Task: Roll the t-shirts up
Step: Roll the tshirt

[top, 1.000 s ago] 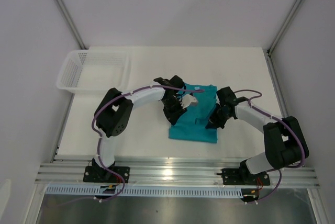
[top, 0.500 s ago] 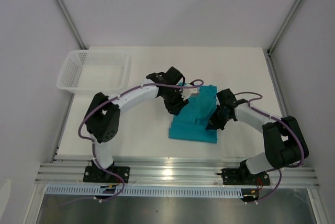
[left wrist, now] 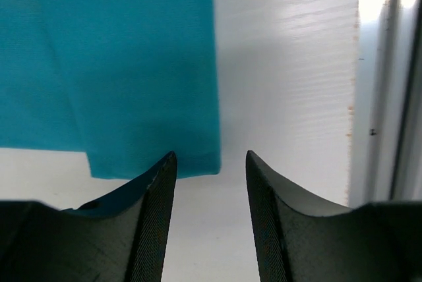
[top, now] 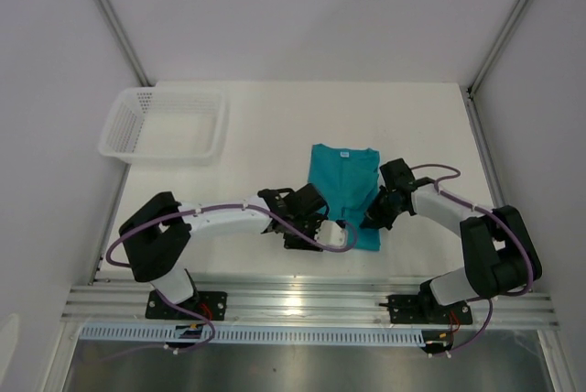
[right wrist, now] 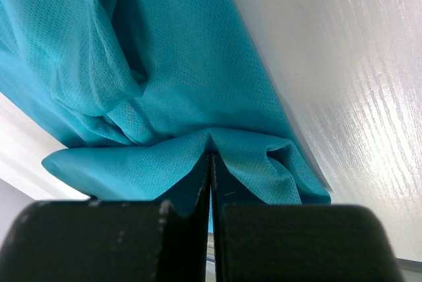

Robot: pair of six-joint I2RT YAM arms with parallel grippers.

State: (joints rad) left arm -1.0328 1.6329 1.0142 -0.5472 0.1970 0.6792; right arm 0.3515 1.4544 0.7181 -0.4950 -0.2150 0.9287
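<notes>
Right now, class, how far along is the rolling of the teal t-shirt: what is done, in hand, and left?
Done: the teal t-shirt lies folded into a narrow strip. In hand: the right gripper is shut on cloth at the shirt's right edge. The left gripper stands open at the near hem, holding nothing. Left: all the rolling, as no roll shows yet.

t-shirt [top: 341, 181] on table [top: 430, 126], basket [top: 116, 124] behind-left, left tool [left wrist: 211, 157] before it, right tool [right wrist: 211, 163] at its right
</notes>
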